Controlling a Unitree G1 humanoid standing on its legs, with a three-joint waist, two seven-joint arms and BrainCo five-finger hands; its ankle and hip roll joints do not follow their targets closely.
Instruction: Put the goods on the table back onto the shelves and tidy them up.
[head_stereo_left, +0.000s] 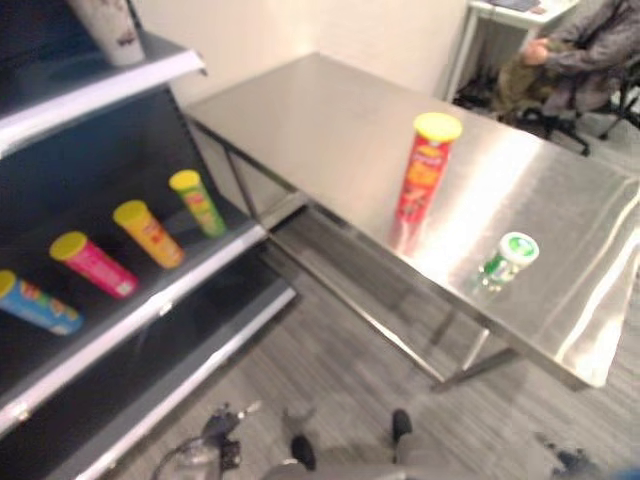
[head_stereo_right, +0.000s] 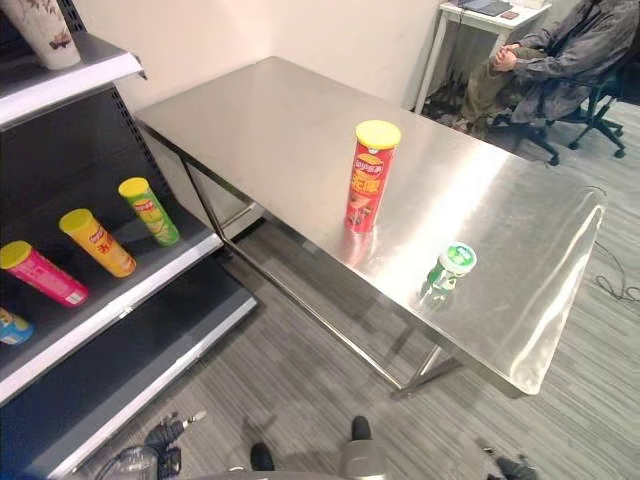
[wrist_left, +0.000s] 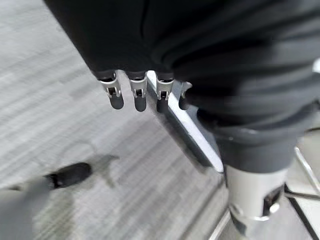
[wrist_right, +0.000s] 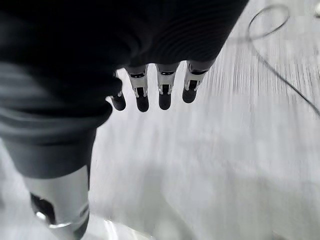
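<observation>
A tall red chip can (head_stereo_left: 428, 166) with a yellow lid stands upright in the middle of the steel table (head_stereo_left: 300, 110). A small green-and-white tub (head_stereo_left: 510, 258) sits nearer the table's front edge, to the can's right. On the left, the middle shelf (head_stereo_left: 150, 313) holds several cans standing in a row: green (head_stereo_left: 197, 202), orange (head_stereo_left: 148, 233), pink (head_stereo_left: 93, 264) and blue (head_stereo_left: 35, 303). My left hand (wrist_left: 115, 92) hangs over the grey floor by the shelf's base, fingers straight and holding nothing. My right hand (wrist_right: 142, 95) hangs the same way over the floor.
A patterned cup (head_stereo_left: 108, 28) stands on the upper shelf. A strip of grey floor lies between shelves and table. A person (head_stereo_left: 575, 50) sits on an office chair by a white desk (head_stereo_right: 480, 20) beyond the table's far right corner.
</observation>
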